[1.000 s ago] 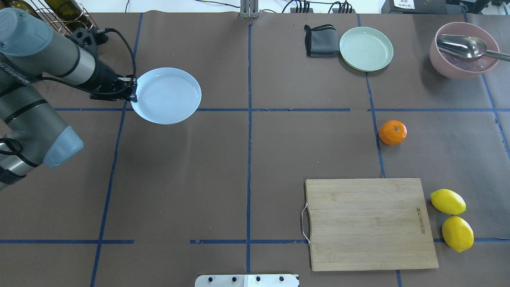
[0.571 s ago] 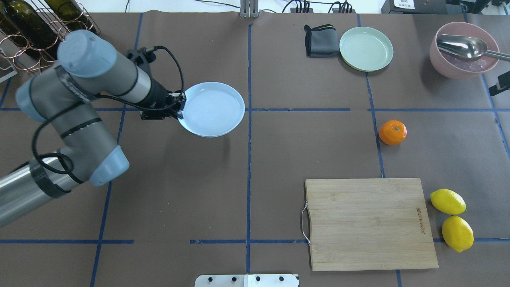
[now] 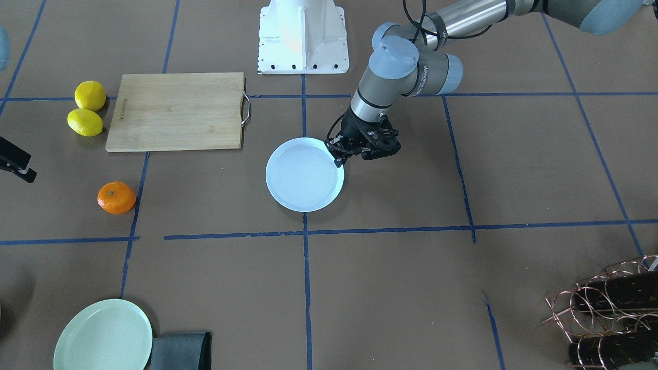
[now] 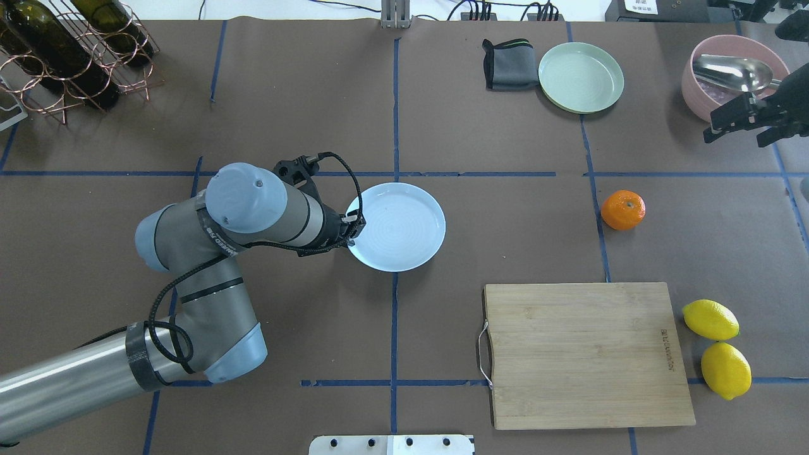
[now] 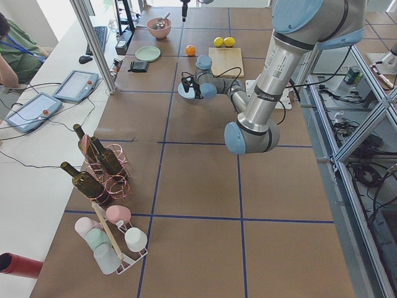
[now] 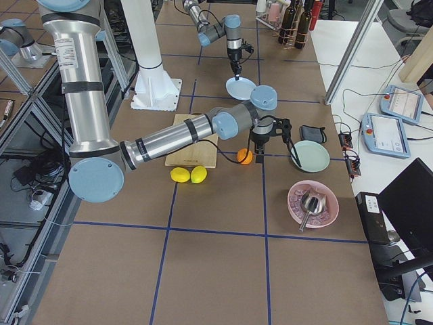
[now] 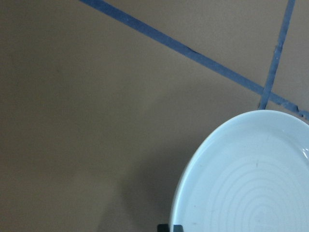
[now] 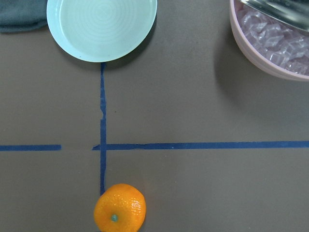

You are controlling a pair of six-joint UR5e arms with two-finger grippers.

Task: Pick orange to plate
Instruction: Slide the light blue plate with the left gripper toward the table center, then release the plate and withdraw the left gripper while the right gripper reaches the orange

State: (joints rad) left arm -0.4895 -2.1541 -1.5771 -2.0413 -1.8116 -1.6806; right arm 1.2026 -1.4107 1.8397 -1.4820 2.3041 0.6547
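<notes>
The white plate (image 4: pixel 396 226) is near the table's middle, and my left gripper (image 4: pixel 351 229) is shut on its left rim. In the left wrist view the plate (image 7: pixel 251 179) fills the lower right corner and throws a shadow on the brown mat, so it looks slightly raised. The orange (image 4: pixel 623 210) rests alone on the mat to the right, well apart from the plate. My right gripper (image 4: pixel 736 136) hovers open beyond the orange, beside the pink bowl. From the right wrist view the orange (image 8: pixel 119 208) is at the bottom edge, stem dimple up.
A pale green plate (image 4: pixel 581 77) and a grey cloth (image 4: pixel 509 64) lie at the back right. The pink bowl (image 4: pixel 698 95) holds a metal scoop. A wooden cutting board (image 4: pixel 588 354) and two lemons (image 4: pixel 710 320) are front right; a bottle rack (image 4: pixel 69 50) stands back left.
My left arm has carried the plate from the far left to the table's middle and nearer the robot. My right gripper has come into view at the upper right. The orange has not moved.
</notes>
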